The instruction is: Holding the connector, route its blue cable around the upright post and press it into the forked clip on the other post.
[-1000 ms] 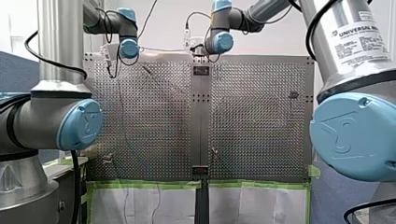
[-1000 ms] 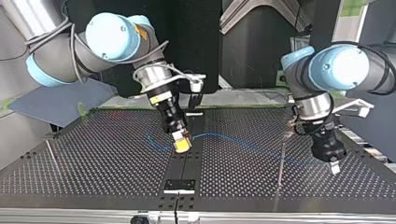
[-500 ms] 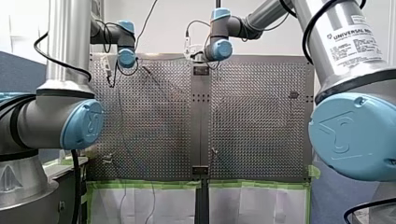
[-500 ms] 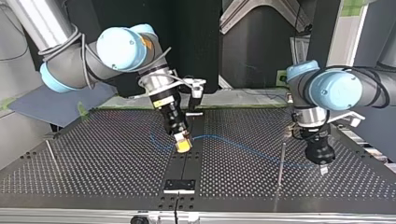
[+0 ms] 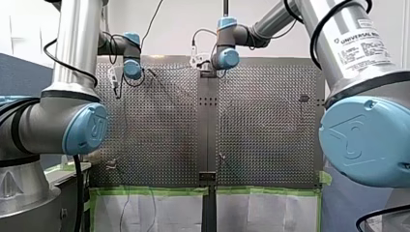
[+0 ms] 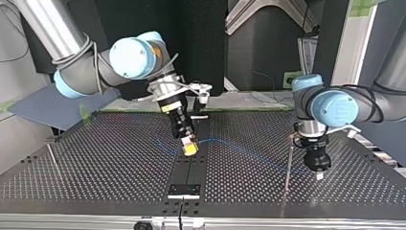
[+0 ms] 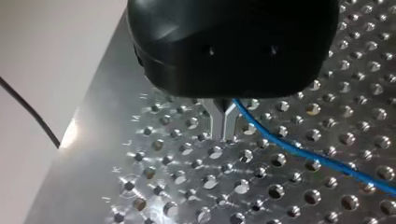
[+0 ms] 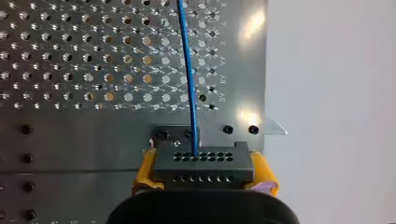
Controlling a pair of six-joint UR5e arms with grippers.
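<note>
- My right arm (image 6: 134, 57) enters the top view from the upper left, elbow bent, wrist slanting down toward the middle.
- My right gripper (image 6: 190, 148) points downward on a tilt. Its yellow pads (image 8: 144, 170) clamp a black connector (image 8: 204, 161) from both sides.
- My left arm (image 6: 335, 106) enters from the top view's right, forearm near level, wrist turned straight down.
- My left gripper (image 6: 319, 175) hangs vertical, body black. Its metal fingers (image 7: 215, 123) are pressed together, no gap at the tips.
- Front view: both arms reach far out, left wrist (image 5: 131, 68) at the left, right wrist (image 5: 227, 57) near centre.
</note>
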